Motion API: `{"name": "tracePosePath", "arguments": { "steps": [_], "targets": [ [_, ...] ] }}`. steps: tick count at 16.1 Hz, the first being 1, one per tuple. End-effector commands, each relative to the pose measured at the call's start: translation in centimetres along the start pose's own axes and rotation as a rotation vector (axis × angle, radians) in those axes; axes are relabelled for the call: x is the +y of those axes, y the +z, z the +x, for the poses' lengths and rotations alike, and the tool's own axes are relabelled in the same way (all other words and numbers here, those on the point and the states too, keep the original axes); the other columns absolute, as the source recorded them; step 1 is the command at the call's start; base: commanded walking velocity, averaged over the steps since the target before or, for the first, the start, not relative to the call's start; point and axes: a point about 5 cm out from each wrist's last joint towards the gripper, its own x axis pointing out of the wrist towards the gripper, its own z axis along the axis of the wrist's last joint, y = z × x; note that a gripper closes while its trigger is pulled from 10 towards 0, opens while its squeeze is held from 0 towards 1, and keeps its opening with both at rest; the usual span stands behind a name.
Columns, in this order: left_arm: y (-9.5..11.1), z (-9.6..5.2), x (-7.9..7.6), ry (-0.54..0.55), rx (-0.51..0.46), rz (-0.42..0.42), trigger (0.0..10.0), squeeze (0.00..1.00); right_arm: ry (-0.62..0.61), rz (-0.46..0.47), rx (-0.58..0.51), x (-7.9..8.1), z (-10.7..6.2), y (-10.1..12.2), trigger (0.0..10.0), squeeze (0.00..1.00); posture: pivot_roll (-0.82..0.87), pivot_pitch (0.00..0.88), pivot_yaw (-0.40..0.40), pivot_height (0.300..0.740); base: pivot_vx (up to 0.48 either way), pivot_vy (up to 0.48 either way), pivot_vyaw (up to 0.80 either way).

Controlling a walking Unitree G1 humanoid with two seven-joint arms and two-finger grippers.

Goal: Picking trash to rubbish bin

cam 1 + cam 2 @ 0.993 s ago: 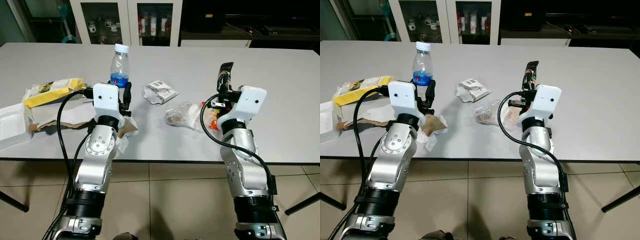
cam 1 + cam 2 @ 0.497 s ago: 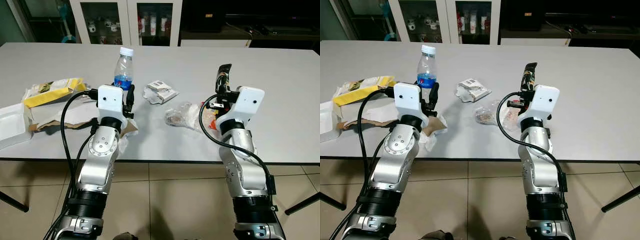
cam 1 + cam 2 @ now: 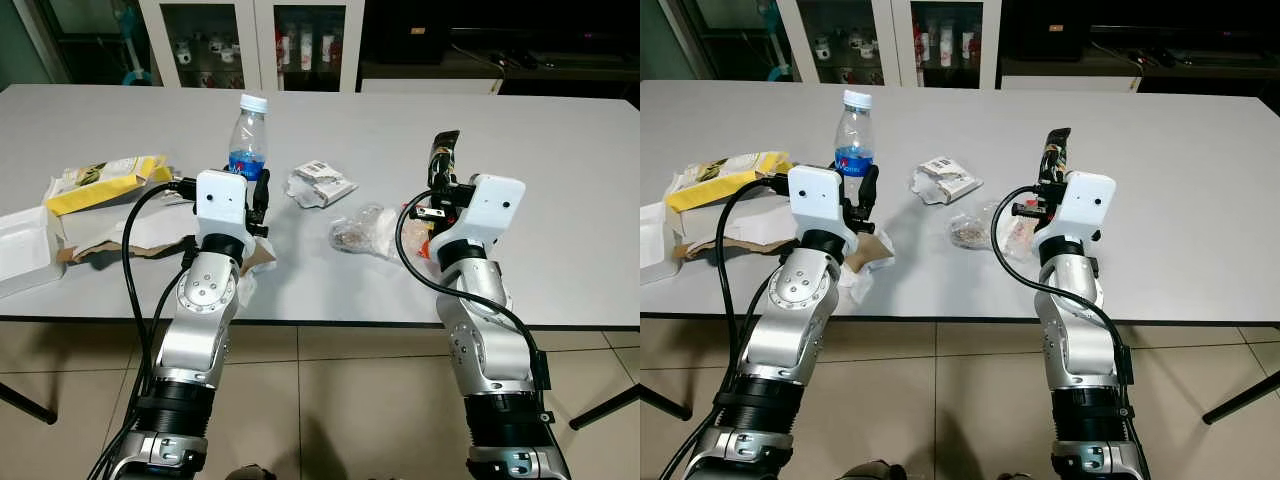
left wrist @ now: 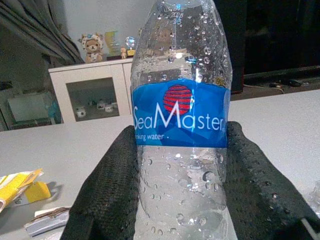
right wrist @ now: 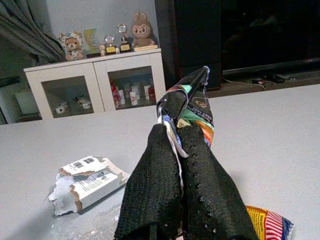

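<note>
Since a second ago the left hand (image 3: 257,190) has shifted a little toward the worktop's middle and carried the water bottle (image 3: 245,140) with it; over the last half second it has barely moved, while the right hand (image 3: 441,160) has eased slightly to the robot's left. The left hand is clenched on the bottle — its two black fingers (image 4: 107,187) press either side of the clear body just under the blue label, and the bottle stands upright above the grey worktop (image 3: 560,200), near its front edge and left of centre. The right hand, raised above the front right part of the worktop, pinches a dark snack wrapper (image 5: 192,107) between its closed fingers (image 5: 150,185), the wrapper sticking up beyond the tips. On the worktop between the two arms lie a torn white carton (image 3: 320,184) and a crumpled clear plastic bag (image 3: 365,230); toward the left edge sit a yellow packet (image 3: 105,178), brown paper (image 3: 105,245) and a white foam box (image 3: 25,250).
</note>
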Motion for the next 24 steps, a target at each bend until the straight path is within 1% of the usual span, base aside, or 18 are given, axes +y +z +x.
{"name": "tracePosePath", "arguments": {
  "steps": [1,22,24],
  "targets": [
    [0.31,-0.04,-0.12,0.0,-0.012,-0.001,10.0,0.0,-0.001,-0.006,0.011,0.04,-0.09,-0.1,10.0,0.0,0.03,0.041,-0.009,0.74,-0.285,0.0,0.0],
    [0.41,0.08,-0.26,-0.004,-0.013,0.0,10.0,0.0,0.002,-0.012,0.03,0.11,-0.03,-0.29,10.0,0.0,0.02,0.043,-0.008,0.74,-0.296,0.0,0.0],
    [0.36,0.09,-0.27,-0.002,-0.011,-0.002,10.0,0.0,0.004,-0.013,0.032,0.13,-0.03,-0.33,10.0,0.0,0.02,0.043,-0.009,0.74,-0.131,0.0,0.0]
  ]
}}
